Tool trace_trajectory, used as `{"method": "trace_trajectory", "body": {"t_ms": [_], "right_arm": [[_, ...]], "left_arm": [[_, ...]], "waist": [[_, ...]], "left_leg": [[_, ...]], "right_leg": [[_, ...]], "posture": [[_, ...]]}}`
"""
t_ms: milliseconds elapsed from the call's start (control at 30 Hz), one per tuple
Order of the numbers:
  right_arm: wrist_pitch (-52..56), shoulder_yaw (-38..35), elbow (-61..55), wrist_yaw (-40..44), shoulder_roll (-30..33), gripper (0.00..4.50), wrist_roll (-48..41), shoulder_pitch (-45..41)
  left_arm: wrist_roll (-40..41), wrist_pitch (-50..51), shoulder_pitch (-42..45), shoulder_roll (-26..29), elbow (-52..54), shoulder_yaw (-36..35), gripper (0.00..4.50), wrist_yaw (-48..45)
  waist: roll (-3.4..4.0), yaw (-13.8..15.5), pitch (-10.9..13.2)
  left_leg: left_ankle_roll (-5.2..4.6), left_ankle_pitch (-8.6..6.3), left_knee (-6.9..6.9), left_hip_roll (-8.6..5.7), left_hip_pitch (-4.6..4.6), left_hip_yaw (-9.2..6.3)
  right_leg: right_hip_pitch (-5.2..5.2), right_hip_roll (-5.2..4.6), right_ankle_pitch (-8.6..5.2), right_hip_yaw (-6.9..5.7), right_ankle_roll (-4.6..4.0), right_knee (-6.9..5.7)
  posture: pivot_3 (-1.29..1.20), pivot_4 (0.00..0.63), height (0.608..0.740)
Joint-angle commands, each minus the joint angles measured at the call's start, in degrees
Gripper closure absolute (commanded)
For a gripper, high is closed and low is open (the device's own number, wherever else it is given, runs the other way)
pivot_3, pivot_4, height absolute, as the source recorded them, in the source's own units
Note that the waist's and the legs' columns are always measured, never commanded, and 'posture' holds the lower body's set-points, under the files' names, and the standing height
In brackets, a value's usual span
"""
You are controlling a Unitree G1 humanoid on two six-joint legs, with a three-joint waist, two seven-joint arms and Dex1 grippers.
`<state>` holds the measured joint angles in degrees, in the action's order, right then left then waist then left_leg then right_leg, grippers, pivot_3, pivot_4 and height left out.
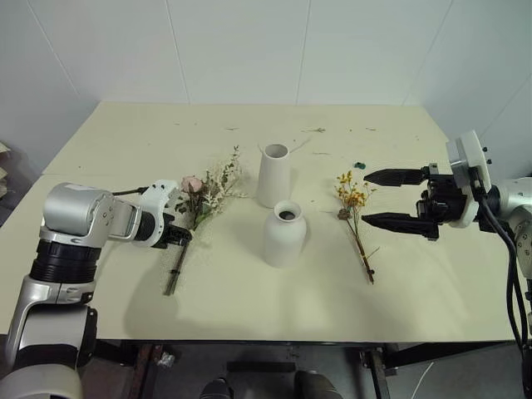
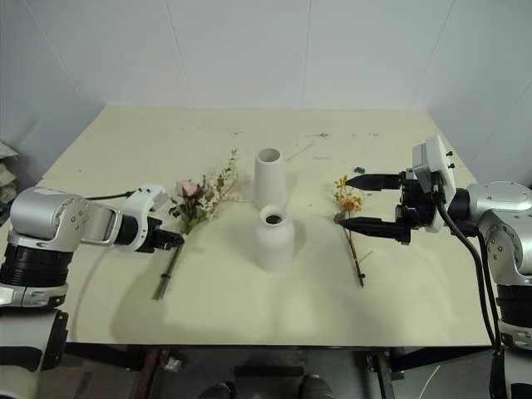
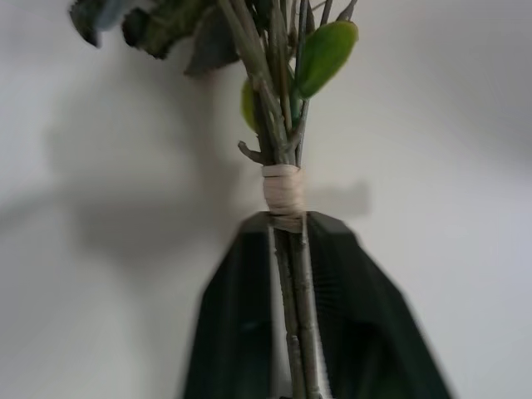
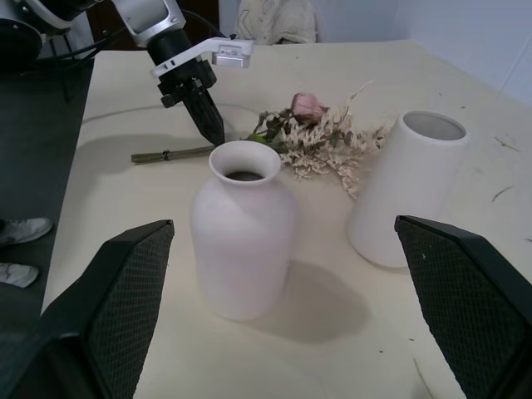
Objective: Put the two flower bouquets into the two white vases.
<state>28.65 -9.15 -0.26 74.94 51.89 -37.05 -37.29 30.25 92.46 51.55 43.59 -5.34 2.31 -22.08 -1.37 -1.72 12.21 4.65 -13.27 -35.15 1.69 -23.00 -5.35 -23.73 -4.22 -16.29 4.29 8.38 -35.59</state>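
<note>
The large bouquet [image 1: 206, 193] of pink rose, cream sprigs and leaves lies on the table left of the vases. My left gripper [image 1: 179, 237] is shut on its stems [image 3: 287, 274] just below the pale band. The thin yellow-orange sprig [image 1: 362, 247] lies on the table right of the vases. My right gripper [image 1: 366, 197] hangs open above the sprig's flower head, pointing toward the vases, with nothing in it. The taller tapered vase [image 1: 273, 174] stands upright behind the shorter rounded vase [image 1: 284, 234]. Both vases are empty.
The cream table [image 1: 416, 283] carries a small green bit [image 1: 359, 165] and scattered plant crumbs near its far side. White walls close the back. In the right wrist view the short vase [image 4: 243, 241] stands nearest, the tall vase [image 4: 411, 187] beside it.
</note>
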Motion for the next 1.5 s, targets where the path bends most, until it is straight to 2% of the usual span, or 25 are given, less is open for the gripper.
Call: {"method": "trace_trajectory", "body": {"t_ms": [33, 433, 600, 867, 1100, 1167, 1300, 1433, 1500], "right_arm": [[-1.02, -2.53, -1.43, -1.58, -0.18, 0.00, -0.55, -0.70], [-0.83, -4.72, -4.34, -4.79, -0.43, 0.00, -1.58, 2.76], [-0.81, -5.38, -4.89, -5.49, -0.35, 0.00, -1.61, 3.50], [-0.24, -6.05, -6.17, -6.49, 0.06, 0.00, -2.31, 4.87], [0.23, -6.07, -6.43, -6.78, 0.15, 0.00, -2.37, 5.20], [0.58, -5.83, -6.40, -6.73, 0.24, 0.00, -2.41, 5.29], [1.17, -5.24, -6.22, -6.67, 0.21, 0.00, -2.32, 5.05], [1.55, -4.82, -5.82, -6.42, 0.18, 0.00, -2.05, 4.50], [1.56, -4.52, -5.48, -6.22, 0.22, 0.00, -1.88, 4.18]], "left_arm": [[-1.90, -1.56, 1.74, -0.33, -0.83, -1.53, 4.48, 0.14], [-5.38, -7.44, 4.95, -1.05, -5.05, -1.39, 4.48, -1.23], [-6.03, -22.68, 4.62, -3.46, -5.03, -5.28, 4.48, -3.39], [-6.80, -15.54, 5.64, -1.04, -8.08, -0.66, 4.48, -6.35], [-7.75, -11.99, 6.24, -1.63, -8.45, -0.62, 4.48, -5.13], [-9.96, -16.07, 5.71, -0.39, -6.53, -0.42, 4.48, -3.88], [-10.30, -16.13, 4.10, 2.52, -1.19, 2.99, 4.48, -6.67], [-9.63, -13.81, 3.25, 1.44, 1.03, -0.01, 4.48, -5.99], [-10.37, -12.97, 3.14, 1.71, 1.12, -0.25, 4.10, -5.33]], "waist": [[0.00, -0.02, 0.00], [0.00, 0.02, 0.00], [0.00, 0.12, 0.00], [0.00, -0.06, 0.00], [0.00, 0.03, 0.00], [0.00, 0.04, 0.00], [0.00, -0.15, 0.00], [0.00, 0.02, 0.00], [0.00, 0.01, 0.00]], "left_leg": [[0.00, 0.00, 0.00, 0.00, 0.00, 0.00], [0.01, 0.01, 0.00, -0.01, 0.00, 0.00], [0.03, 0.02, -0.01, -0.01, -0.01, 0.00], [0.03, 0.02, -0.01, -0.01, -0.01, 0.01], [0.03, 0.02, -0.02, -0.01, -0.01, 0.00], [0.03, 0.02, -0.02, -0.01, -0.01, 0.00], [0.03, 0.02, -0.01, -0.01, -0.02, 0.00], [0.03, 0.02, 0.00, -0.01, -0.01, 0.00], [0.03, 0.02, -0.02, -0.01, -0.01, 0.00]], "right_leg": [[0.00, 0.00, 0.00, 0.00, 0.00, -0.01], [0.00, 0.00, 0.00, 0.00, 0.01, -0.01], [0.00, -0.01, 0.00, 0.00, 0.01, -0.01], [0.00, -0.01, 0.01, 0.01, 0.01, -0.02], [0.00, -0.01, 0.01, 0.00, 0.02, -0.04], [0.00, -0.01, 0.01, 0.01, 0.02, -0.03], [-0.01, -0.01, 0.01, 0.01, 0.02, -0.02], [0.00, -0.01, 0.01, 0.01, 0.02, -0.02], [0.00, -0.01, 0.01, 0.01, 0.02, -0.04]], "posture": [[0.00, 0.150, 0.740], [0.00, 0.150, 0.740], [0.00, 0.150, 0.740], [0.00, 0.150, 0.740], [0.00, 0.150, 0.740], [0.00, 0.150, 0.740], [0.00, 0.150, 0.740], [0.00, 0.150, 0.740], [0.00, 0.150, 0.740]]}}
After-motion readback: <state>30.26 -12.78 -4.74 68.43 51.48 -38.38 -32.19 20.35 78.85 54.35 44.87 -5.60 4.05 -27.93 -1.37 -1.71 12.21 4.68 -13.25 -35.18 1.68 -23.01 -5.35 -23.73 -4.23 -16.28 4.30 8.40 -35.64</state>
